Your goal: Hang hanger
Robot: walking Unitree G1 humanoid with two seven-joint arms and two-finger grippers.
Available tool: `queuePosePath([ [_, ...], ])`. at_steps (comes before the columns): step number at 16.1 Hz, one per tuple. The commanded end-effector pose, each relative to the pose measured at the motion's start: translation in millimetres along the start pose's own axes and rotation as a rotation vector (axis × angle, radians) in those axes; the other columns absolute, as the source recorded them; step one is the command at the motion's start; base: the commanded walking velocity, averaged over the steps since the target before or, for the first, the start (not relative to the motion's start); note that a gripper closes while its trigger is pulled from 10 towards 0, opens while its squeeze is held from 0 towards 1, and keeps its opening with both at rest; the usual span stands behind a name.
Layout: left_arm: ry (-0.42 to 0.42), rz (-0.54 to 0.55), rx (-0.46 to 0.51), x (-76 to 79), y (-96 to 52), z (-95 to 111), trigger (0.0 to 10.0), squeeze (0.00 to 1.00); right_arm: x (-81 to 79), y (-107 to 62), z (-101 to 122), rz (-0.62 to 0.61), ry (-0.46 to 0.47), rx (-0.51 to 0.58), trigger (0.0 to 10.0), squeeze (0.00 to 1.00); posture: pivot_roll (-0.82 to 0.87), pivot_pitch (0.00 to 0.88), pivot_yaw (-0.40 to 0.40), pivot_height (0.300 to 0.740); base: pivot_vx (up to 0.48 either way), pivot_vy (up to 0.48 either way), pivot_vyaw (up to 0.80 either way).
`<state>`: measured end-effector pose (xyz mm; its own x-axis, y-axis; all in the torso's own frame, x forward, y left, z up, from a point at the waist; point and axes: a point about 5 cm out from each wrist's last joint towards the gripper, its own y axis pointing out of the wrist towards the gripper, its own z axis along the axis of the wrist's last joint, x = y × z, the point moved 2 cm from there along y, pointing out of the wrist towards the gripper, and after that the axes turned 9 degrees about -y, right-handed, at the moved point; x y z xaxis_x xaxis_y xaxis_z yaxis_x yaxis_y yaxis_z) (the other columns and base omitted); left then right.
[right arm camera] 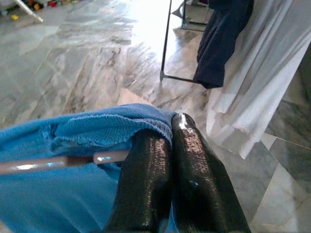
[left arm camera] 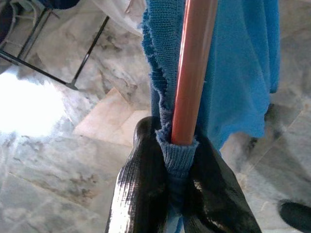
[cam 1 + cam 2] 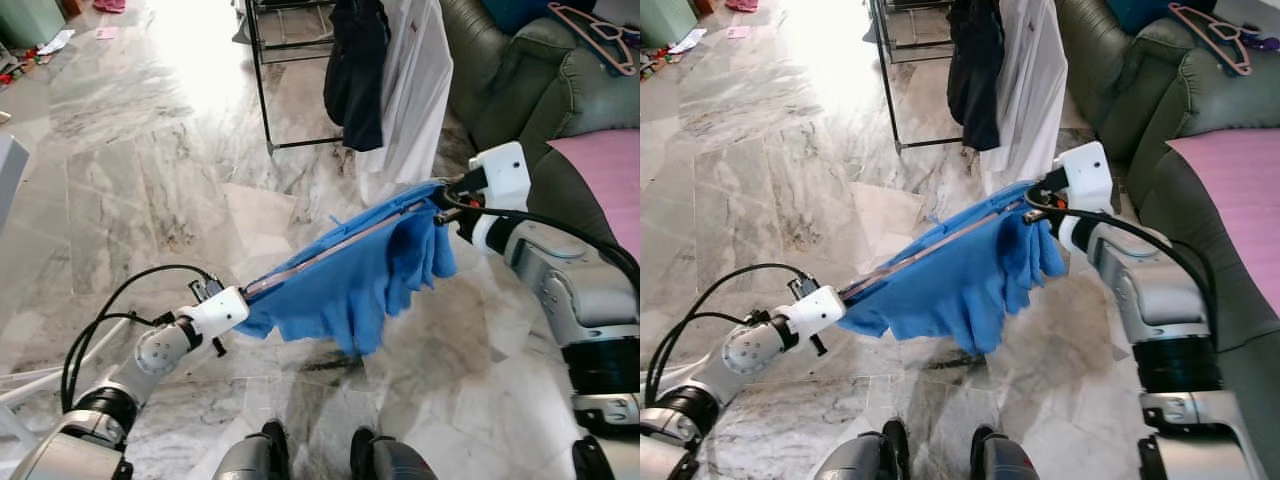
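A pinkish hanger (image 3: pixel 330 250) with a blue garment (image 3: pixel 350 275) draped over it is held slantwise between my two grippers, above the marble floor. My left gripper (image 3: pixel 238 292) is shut on the lower end; in the left wrist view its fingers (image 2: pixel 141 189) pinch the blue cloth around the hanger bar (image 2: pixel 194 73). The right gripper (image 3: pixel 440 200) is shut on the upper end, and its fingers (image 1: pixel 155 179) are closed on the cloth's edge beside the bar (image 1: pixel 48 164). A black clothes rack (image 3: pixel 262 90) stands ahead, apart from the hanger.
A dark garment (image 3: pixel 358 70) and a white garment (image 3: pixel 415 90) hang on the rack. A green sofa (image 3: pixel 520 80) on the right carries a pink hanger (image 3: pixel 595 35) and a pink cushion (image 3: pixel 610 170). Open marble floor (image 3: pixel 150 180) lies to the left.
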<state>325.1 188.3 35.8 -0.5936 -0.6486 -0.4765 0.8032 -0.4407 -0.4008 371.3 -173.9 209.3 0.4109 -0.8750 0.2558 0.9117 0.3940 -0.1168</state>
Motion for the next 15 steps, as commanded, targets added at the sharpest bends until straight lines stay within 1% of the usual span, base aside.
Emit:
queuePosePath([
  [1,-0.102,0.007,-0.229,11.4,-24.3,-52.5,10.0,0.0,37.7,-14.9,33.5,-0.188,0.005,0.123,0.0,0.0,-0.23,0.236,0.034,0.74,0.0,0.0,0.0],
  [2,-0.109,0.006,-0.219,12.9,-21.9,-50.0,10.0,0.0,33.3,-12.4,33.5,-0.178,0.009,0.124,0.0,0.0,-0.23,0.236,0.034,0.74,0.0,0.0,0.0],
  [3,-0.141,0.01,-0.192,15.0,-15.5,-43.1,10.0,0.0,20.9,-5.9,33.1,-0.142,0.027,0.127,0.0,0.0,-0.23,0.236,0.034,0.74,0.0,0.0,0.0],
  [4,-0.191,0.012,-0.143,20.4,-3.3,-29.2,10.0,0.0,0.1,2.2,31.7,-0.07,0.042,0.13,0.0,0.0,-0.23,0.236,0.034,0.74,0.0,0.0,0.0],
  [5,-0.21,0.012,-0.128,22.0,0.3,-24.9,10.0,0.0,-5.2,4.1,30.2,-0.053,0.046,0.127,0.0,0.0,-0.23,0.233,0.033,0.74,0.0,0.0,0.0],
  [7,-0.253,-0.004,-0.079,30.2,12.0,-10.0,10.0,0.0,-22.2,7.5,23.5,0.014,0.053,0.115,0.0,0.0,-0.22,0.231,0.032,0.74,0.0,0.0,0.0],
  [8,-0.289,-0.026,-0.038,35.6,19.7,1.8,10.0,0.0,-33.8,7.7,18.0,0.067,0.067,0.105,0.0,0.0,-0.22,0.229,0.033,0.74,0.0,0.0,0.0],
  [10,-0.313,-0.053,-0.002,41.1,26.2,12.9,10.0,0.0,-44.7,8.1,14.6,0.107,0.078,0.104,0.0,0.0,-0.22,0.226,0.035,0.74,0.0,0.0,0.0],
  [11,-0.344,-0.062,0.016,44.3,30.5,19.4,10.0,0.0,-53.4,8.8,13.1,0.135,0.092,0.104,0.0,0.0,-0.22,0.227,0.037,0.74,0.0,0.0,0.0],
  [14,-0.373,-0.085,0.066,48.7,40.2,38.0,10.0,0.0,-74.7,13.7,8.9,0.19,0.114,0.096,0.0,0.0,-0.22,0.227,0.042,0.74,0.0,0.0,0.0],
  [15,-0.379,-0.092,0.078,49.5,42.4,42.8,10.0,0.0,-79.2,14.4,8.4,0.201,0.127,0.096,0.0,0.0,-0.22,0.226,0.042,0.74,0.0,0.0,0.0],
])
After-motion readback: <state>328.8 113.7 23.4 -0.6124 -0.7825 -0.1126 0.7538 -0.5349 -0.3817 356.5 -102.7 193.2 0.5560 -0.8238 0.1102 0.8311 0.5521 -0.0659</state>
